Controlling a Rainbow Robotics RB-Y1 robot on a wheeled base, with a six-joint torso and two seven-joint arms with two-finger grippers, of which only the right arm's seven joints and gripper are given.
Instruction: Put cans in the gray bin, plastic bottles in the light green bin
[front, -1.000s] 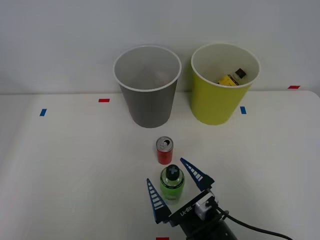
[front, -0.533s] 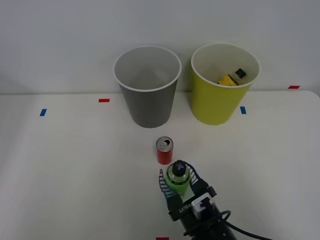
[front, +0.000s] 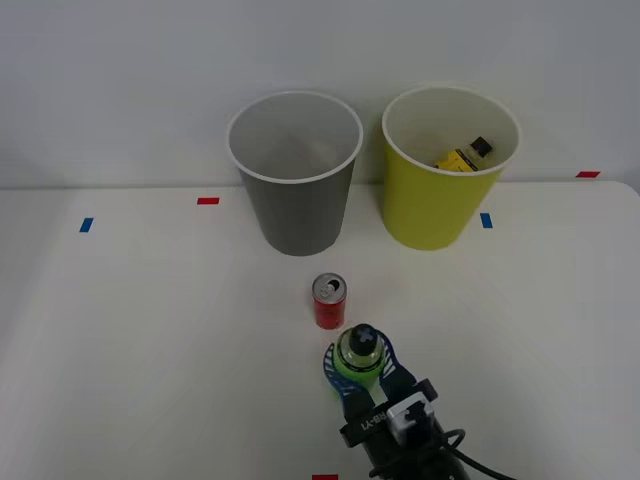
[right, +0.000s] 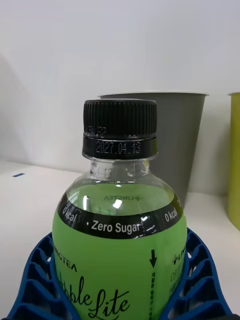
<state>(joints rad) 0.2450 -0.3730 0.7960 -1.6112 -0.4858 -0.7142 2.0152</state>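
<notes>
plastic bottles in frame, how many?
2. The green bottle stands on the table just in front of the red can, gripped by the right tool. The yellow-labelled bottle lies inside the light green bin; more could be hidden deeper in it.

Right gripper (front: 360, 368): near worktop's front edge, level, 2 blue ribbed fingers (right: 35, 280) clamped around green bottle (front: 359, 357).

You've got a white table (front: 150, 330). On it: gray bin (front: 295, 190) and green bin (front: 440, 190) side by side at the back, red can (front: 329, 301) nearer, green bottle (front: 359, 360) just beside the can, tape marks (front: 207, 201) scattered.
</notes>
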